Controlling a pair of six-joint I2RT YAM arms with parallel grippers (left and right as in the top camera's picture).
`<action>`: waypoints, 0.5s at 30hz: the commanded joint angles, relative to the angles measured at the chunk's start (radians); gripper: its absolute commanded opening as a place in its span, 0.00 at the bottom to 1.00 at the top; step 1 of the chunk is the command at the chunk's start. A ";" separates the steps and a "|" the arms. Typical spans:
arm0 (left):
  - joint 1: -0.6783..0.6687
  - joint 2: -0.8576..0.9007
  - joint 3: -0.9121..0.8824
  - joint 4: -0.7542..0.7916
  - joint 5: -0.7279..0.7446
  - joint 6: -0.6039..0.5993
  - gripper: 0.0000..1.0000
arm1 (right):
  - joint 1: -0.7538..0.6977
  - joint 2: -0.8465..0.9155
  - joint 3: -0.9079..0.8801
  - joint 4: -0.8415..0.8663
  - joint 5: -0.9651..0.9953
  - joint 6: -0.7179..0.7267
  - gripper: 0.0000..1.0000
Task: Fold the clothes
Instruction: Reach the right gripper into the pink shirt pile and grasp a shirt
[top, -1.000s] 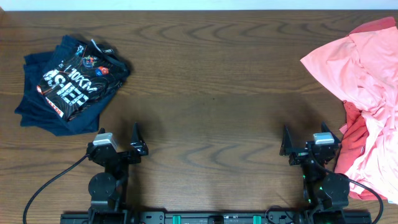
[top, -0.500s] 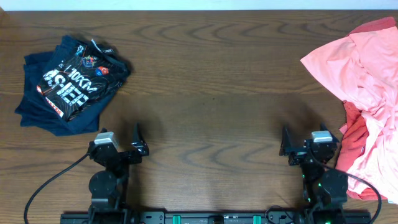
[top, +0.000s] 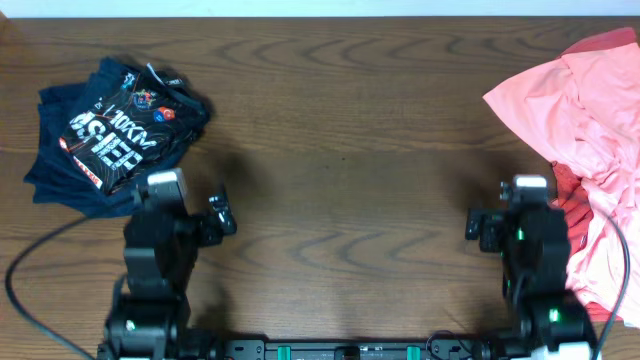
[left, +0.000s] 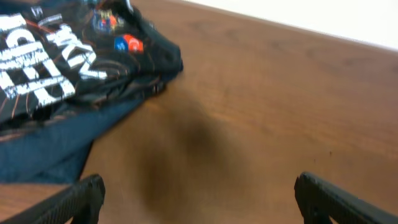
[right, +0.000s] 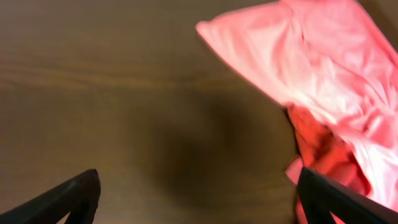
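Note:
A crumpled light salmon-pink T-shirt (top: 590, 110) lies in a heap at the table's right edge; it also shows in the right wrist view (right: 323, 68). A darker coral-red shirt (top: 572, 215) lies partly under it and shows in the right wrist view (right: 320, 149). The pink shirt's lettering is hidden. My right gripper (right: 199, 202) is open and empty above bare table, just left of the heap; it also shows in the overhead view (top: 484, 227). My left gripper (left: 199, 202) is open and empty above bare table, near the front left (top: 222, 212).
Folded navy-black garments with white "10KM" print (top: 110, 130) lie at the back left, also seen in the left wrist view (left: 62, 62). The wooden table (top: 340, 130) spans the view. Arm bases and cables sit along the front edge.
Both wrists have turned, while the grippers have barely shifted. Both grippers stay open. The clothes have not moved.

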 joint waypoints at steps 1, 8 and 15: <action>0.003 0.112 0.140 -0.090 0.013 0.010 0.98 | -0.050 0.190 0.150 -0.097 0.035 0.028 0.99; 0.003 0.256 0.312 -0.277 0.012 0.009 0.98 | -0.101 0.521 0.404 -0.231 -0.045 0.028 0.99; 0.003 0.263 0.313 -0.285 0.015 0.009 0.98 | -0.204 0.595 0.414 -0.295 0.216 0.328 0.99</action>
